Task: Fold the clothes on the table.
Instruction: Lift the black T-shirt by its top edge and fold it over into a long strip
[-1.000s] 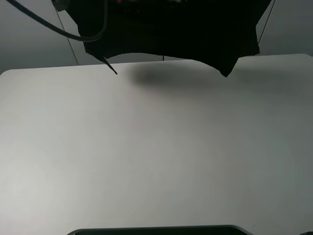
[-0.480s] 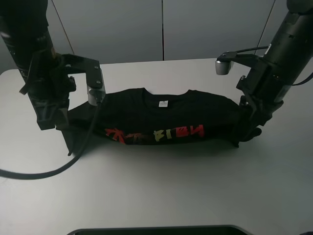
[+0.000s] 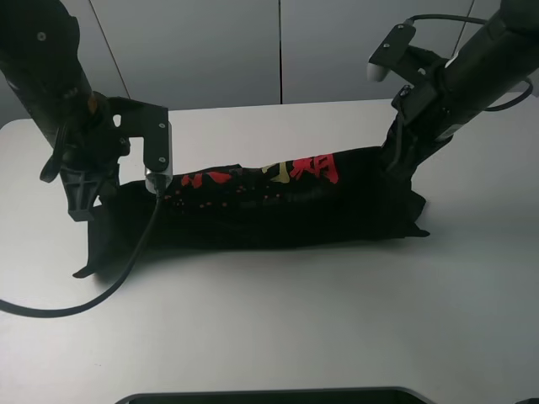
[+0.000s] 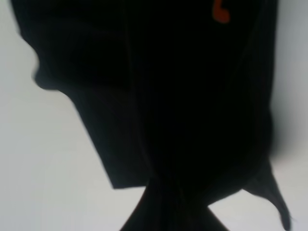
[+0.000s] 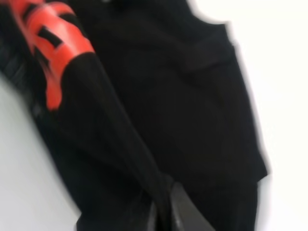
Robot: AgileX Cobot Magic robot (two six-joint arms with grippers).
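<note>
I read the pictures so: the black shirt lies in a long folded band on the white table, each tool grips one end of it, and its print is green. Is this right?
Not quite. The print on the shirt is red with a little yellow, not green. The exterior high view shows this, and the right wrist view shows red too. The rest stands.

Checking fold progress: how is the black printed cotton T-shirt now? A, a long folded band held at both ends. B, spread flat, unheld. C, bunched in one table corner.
A: the black cotton T-shirt stretches as a band across the white table, left jaws and right jaws shut on its ends.
</note>
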